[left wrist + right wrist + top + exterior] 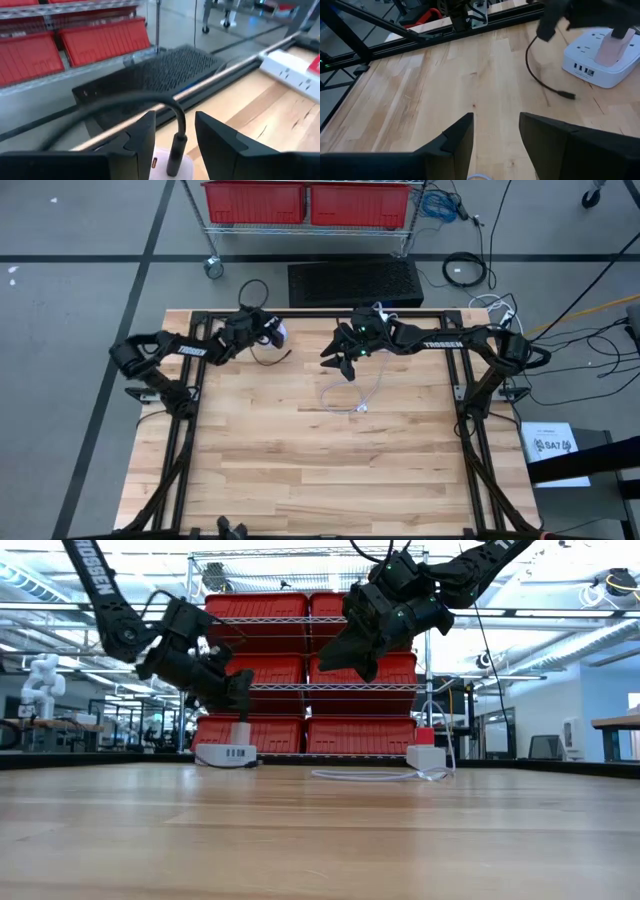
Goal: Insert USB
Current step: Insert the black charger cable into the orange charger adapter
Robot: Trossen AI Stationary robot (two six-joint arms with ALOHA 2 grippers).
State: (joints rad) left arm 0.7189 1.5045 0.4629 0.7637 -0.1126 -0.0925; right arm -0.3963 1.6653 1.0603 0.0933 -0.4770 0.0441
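The USB cable (pixel 172 145) already stands plugged into the white power hub (pixel 600 62) at the table's far left edge, so insertion looks done, leaving only retreat: the left gripper (pixel 175 135) straddles the plug with fingers parted, while the right gripper (pixel 495 135) hangs open and empty mid-table.

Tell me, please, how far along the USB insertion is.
Done, apparently: the black plug stands seated in the pink adapter on the white power strip. In hand: nothing; the left claw straddles that plug with fingers apart, and the right claw hangs open and empty above the table. Left: likely only backing the left claw away; the cable's other end lies loose on the wood.
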